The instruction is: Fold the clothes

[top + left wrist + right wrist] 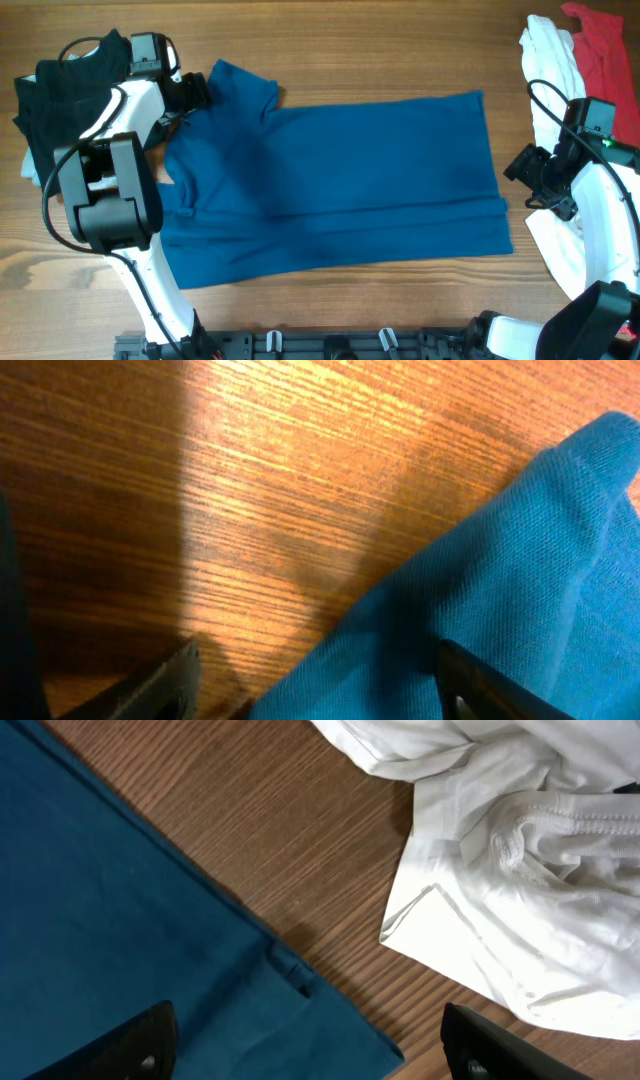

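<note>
**Blue shirt spread flat, an open gripper at each end**

Royal-blue cloth covers the middle of the wooden table (400, 50). The blue short-sleeved shirt (340, 180) is laid flat, with its long axis running from the robot's left to its right. The collar end points left and is partly hidden under the left arm (115, 190). The straight hem (490, 170) points right. One short sleeve (240, 85) juts from the far left corner. A lengthwise crease is seen along the near side.

The sleeve is faced by the left gripper (190, 92), the nearer of the two to that end. In the left wrist view its dark fingers (170, 675) are set wide apart with nothing clasped. The sleeve cloth lies between and ahead of them, closer to the right-hand finger.

The hem is faced by the right gripper (523, 172), held just beside the shirt's right edge. In the right wrist view its fingers (140, 1045) are likewise spread wide and empty. The hem edge runs diagonally between them, just ahead.

Each end is thus matched to its own arm. A crosswise fold is judged to require one end to be carried along the long axis toward the other.

A black garment (60, 90) is heaped beyond the left arm. A white garment (548, 50) and a red garment (600, 40) are piled at the far right, with bare wood between the white cloth and the hem.
</note>
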### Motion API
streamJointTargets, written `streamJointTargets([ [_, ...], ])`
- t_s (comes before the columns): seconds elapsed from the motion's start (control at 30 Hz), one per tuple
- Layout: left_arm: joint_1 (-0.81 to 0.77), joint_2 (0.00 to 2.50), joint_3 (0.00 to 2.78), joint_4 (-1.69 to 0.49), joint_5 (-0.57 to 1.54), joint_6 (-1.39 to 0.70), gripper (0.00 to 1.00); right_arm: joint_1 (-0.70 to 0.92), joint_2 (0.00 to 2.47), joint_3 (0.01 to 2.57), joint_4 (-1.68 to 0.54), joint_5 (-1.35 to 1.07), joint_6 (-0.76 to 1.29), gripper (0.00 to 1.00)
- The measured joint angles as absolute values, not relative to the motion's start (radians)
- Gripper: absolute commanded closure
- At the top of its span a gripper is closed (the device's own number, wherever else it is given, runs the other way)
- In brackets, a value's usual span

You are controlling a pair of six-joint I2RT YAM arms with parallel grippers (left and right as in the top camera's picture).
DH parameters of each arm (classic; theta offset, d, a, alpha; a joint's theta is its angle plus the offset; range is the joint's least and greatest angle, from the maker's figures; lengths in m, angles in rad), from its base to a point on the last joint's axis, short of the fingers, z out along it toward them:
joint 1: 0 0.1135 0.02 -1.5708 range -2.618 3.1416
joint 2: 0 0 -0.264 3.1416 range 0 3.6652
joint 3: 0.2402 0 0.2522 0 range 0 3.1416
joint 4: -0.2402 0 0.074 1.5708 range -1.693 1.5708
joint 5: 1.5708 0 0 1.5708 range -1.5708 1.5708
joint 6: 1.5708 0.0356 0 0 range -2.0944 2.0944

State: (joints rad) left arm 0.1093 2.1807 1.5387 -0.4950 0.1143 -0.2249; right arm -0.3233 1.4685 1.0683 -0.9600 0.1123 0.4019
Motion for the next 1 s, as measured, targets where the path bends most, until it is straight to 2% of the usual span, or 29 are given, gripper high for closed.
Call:
streamJointTargets([
  [0.43,0.087,2.181,1.557,-0.621,0.125,-0.218,0.54,-0.323,1.468,1.068,-0.955,0.112,0.402,0.15],
  [0.5,0.087,2.181,1.559,-0.633,0.128,-0.218,0.64,-0.323,1.469,1.068,-0.955,0.112,0.402,0.15],
  [0.6,0.087,2.181,1.560,-0.646,0.128,-0.221,0.85,-0.323,1.468,1.068,-0.955,0.112,0.402,0.15],
  [0.7,0.087,2.181,1.559,-0.656,0.130,-0.216,0.94,-0.323,1.468,1.068,-0.955,0.112,0.402,0.16],
  [1.0,0.087,2.181,1.560,-0.709,0.141,-0.223,0.96,-0.323,1.468,1.068,-0.928,0.046,0.349,0.20],
])
